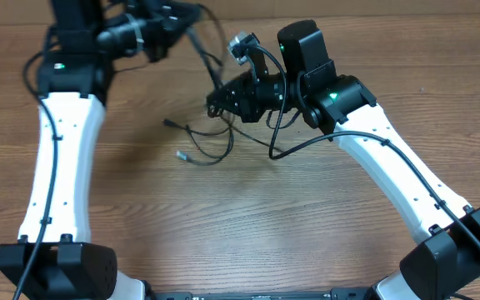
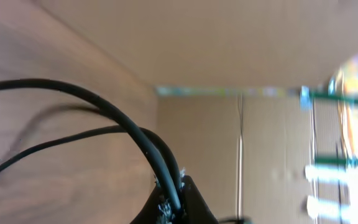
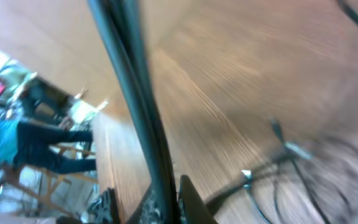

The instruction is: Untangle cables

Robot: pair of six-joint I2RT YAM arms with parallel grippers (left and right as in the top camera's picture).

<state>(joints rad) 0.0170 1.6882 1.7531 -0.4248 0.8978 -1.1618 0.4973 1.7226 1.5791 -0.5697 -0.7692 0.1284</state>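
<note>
Thin black cables (image 1: 209, 143) lie in a loose tangle on the wooden table (image 1: 248, 217), with small plug ends at the left. One strand (image 1: 206, 60) rises from the tangle, stretched between both grippers. My left gripper (image 1: 182, 21) is at the far edge, lifted, and shut on two black cable strands (image 2: 143, 140); its jaws (image 2: 174, 202) pinch them tightly. My right gripper (image 1: 214, 102) hovers over the tangle and is shut on a black cable (image 3: 135, 99) that runs up out of its fingers (image 3: 166, 205). A silvery plug (image 3: 246, 175) and loops (image 3: 303, 168) lie on the table nearer to me.
The right arm's own thicker black wire (image 1: 307, 143) arcs over the table beside the tangle. Both arm bases (image 1: 57, 267) stand at the near edge. A cardboard wall (image 2: 241, 143) stands beyond the far edge of the table.
</note>
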